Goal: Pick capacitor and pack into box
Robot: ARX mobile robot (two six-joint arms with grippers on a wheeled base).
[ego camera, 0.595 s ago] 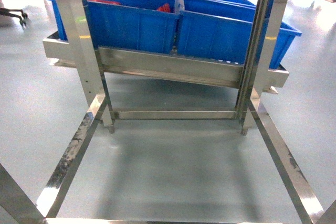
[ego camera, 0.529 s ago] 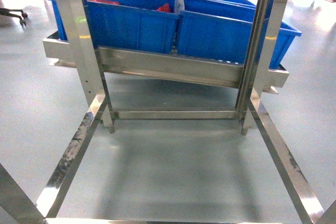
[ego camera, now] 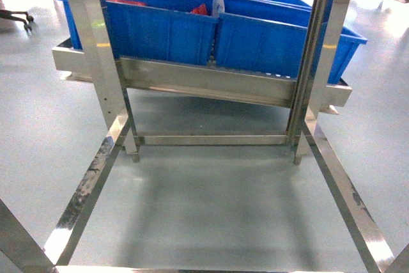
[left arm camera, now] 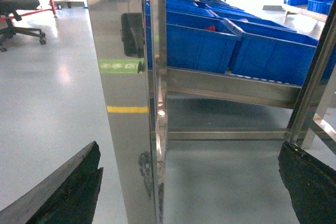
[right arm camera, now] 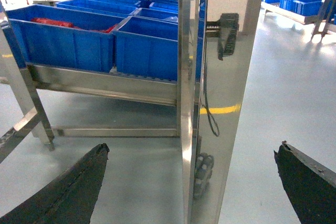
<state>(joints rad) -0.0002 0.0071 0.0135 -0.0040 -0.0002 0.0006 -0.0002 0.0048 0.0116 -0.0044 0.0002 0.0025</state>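
- Glossy grey factory floor (ego camera: 211,202) runs under a stainless steel rack (ego camera: 204,84) loaded with blue plastic bins (ego camera: 160,30).
- Left hand (left arm camera: 184,187) is spread wide and empty, its dark fingers (left arm camera: 68,187) at the frame corners beside a steel upright (left arm camera: 128,103).
- Right hand (right arm camera: 191,187) is likewise parted, holding nothing.
- No capacitor is picked yet; by my reading the whole task remains.
- Neither the pink box nor any capacitor shows; the red contents (ego camera: 201,9) in the bins are too small to identify.

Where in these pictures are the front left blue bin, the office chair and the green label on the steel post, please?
Front left blue bin (ego camera: 160,33), head view, on its front wall.
Office chair (left arm camera: 18,6), left wrist view, on its seat.
Green label (left arm camera: 118,66), left wrist view, on its middle.
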